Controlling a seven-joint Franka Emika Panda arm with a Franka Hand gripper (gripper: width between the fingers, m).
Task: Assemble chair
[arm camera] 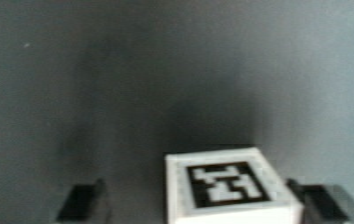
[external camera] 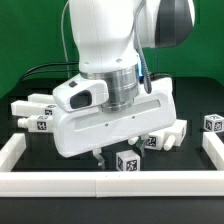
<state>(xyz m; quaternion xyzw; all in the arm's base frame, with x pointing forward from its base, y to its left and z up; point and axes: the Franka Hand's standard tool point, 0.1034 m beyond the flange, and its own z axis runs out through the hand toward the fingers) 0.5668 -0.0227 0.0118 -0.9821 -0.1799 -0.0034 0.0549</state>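
Note:
A small white chair part (arm camera: 222,183) with a black-and-white tag on its side lies on the dark table between my fingers. My gripper (arm camera: 199,197) is open around it. One dark finger (arm camera: 85,198) stands well clear of the block, and the other finger (arm camera: 312,195) is close to its side. In the exterior view the same tagged block (external camera: 126,162) sits near the front rail, just under my lowered gripper (external camera: 110,157). The arm's white body hides most of the fingers there.
More white tagged chair parts lie at the exterior view's left (external camera: 32,112), behind the hand at the right (external camera: 165,137) and at the far right (external camera: 212,124). A long white border rail (external camera: 110,186) runs along the front and both sides of the table.

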